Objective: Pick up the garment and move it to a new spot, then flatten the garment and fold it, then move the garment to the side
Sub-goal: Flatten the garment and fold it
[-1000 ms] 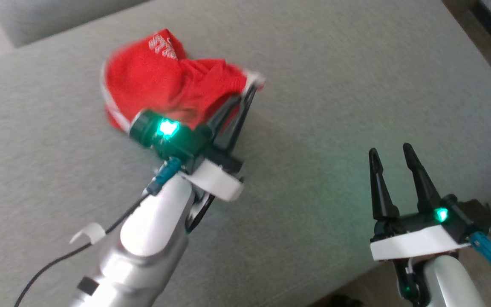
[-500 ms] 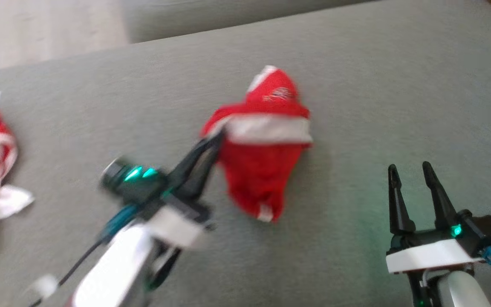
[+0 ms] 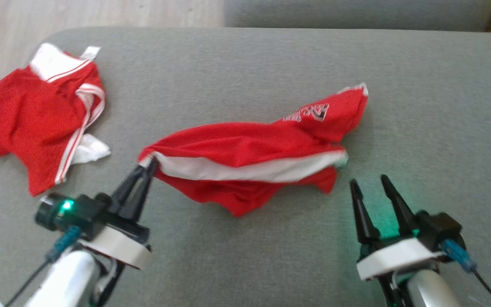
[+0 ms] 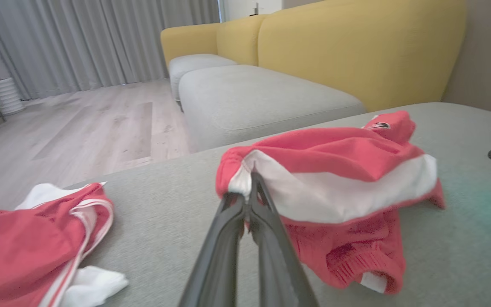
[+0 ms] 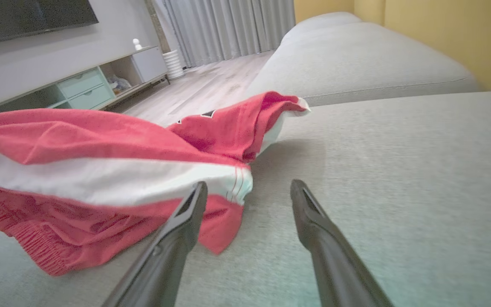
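One corner of the garment (image 3: 245, 149) sits pinched in our left gripper (image 3: 149, 164); the cloth stretches rightward on the grey cushion (image 3: 245, 64), ending just beside our right gripper (image 3: 369, 183), jaws spread.

Left pincer (image 3: 149, 164) lower left, fingers pressed together, pinching the garment (image 3: 249, 143). Right pincer (image 3: 369, 181) lower right, fingers spread, empty.
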Motion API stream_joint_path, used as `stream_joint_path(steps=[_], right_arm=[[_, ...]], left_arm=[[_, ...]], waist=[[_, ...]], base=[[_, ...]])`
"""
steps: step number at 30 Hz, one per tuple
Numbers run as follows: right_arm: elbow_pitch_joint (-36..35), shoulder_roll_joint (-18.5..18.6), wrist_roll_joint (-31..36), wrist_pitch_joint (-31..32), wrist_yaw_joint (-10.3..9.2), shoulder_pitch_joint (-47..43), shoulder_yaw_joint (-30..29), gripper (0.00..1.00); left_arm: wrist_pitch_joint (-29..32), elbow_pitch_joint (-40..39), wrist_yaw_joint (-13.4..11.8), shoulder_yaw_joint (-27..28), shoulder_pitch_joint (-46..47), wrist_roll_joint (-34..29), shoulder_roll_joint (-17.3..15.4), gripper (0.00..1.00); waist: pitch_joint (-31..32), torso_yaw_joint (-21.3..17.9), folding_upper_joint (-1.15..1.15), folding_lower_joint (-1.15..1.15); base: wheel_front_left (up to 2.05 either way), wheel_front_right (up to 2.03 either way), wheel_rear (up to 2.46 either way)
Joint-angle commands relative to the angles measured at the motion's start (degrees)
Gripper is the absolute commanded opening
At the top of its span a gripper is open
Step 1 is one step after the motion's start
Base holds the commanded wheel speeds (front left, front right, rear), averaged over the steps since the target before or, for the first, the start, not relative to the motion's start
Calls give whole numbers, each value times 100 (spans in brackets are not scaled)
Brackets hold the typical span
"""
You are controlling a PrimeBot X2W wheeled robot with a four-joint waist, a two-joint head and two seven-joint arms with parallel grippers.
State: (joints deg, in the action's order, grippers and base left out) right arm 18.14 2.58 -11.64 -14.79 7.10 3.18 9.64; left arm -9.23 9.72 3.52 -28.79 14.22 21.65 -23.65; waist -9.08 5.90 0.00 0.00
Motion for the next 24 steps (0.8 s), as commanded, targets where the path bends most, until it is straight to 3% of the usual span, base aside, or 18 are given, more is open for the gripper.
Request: stream_joint_path(steps=[1,8,12,16,24], right_arm=[[-89,30,-89,-21,39,259,196,100],[696,50,-1184,-21,39,798,1098,100],[854,325,-2052,-21,39,946,1877,100],[1002,628,-2197,-21,39,1059,2182,100],[1209,646,-2487,-21,39,1271,2699,100]], left_arm=[[-68,-111,-10,341,430,-9,-228,0],[-108,248,-20,465,718,-97,-480,0],[-137,406,14,471,866,-70,-488,0],[-173,520,-1,464,932,-69,-476,0],[-228,654,8,390,1039,-73,-407,0]], waist=[[-18,107,0,0],[-78,216,0,0],[-92,259,0,0],[-93,237,0,0],[-90,243,0,0]], base=[[0,0,0],[0,0,0],[0,0,0],[0,0,0],[0,0,0]])
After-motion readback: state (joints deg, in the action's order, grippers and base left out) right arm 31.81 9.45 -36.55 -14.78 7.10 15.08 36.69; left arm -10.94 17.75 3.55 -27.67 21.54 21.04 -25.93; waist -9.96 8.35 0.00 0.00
